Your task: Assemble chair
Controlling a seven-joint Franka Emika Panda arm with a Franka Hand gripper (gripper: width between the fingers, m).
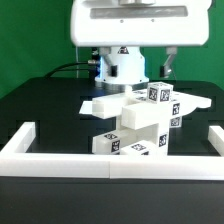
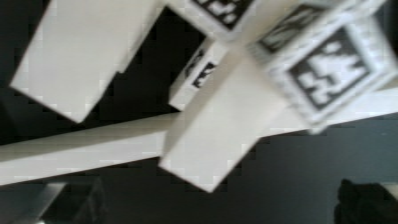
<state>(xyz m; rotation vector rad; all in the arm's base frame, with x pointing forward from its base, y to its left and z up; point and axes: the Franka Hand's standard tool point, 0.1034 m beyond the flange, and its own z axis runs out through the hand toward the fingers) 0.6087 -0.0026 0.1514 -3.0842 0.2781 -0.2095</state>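
The chair's white parts lie in a loose pile mid-table point(image 1: 140, 120). A flat slab point(image 1: 105, 105) lies on the exterior view's left of the pile. A tagged block point(image 1: 158, 96) sits on top, and tagged posts point(image 1: 125, 146) lie at the front. My gripper point(image 1: 133, 62) hangs above and behind the pile, open and empty, its dark fingers point(image 1: 170, 64) wide apart. The wrist view is blurred. It shows the slab point(image 2: 80, 55), a slanted post point(image 2: 249, 115) with a tag point(image 2: 329, 62), and a beam point(image 2: 89, 145) below the gripper point(image 2: 199, 205). Nothing sits between the fingers point(image 2: 365, 200).
A long white rail point(image 1: 110, 166) borders the front of the workspace, with side pieces at the exterior view's left point(image 1: 20, 140) and right point(image 1: 214, 138). The robot's white base point(image 1: 120, 68) stands behind the pile. The table top point(image 1: 50, 115) is black.
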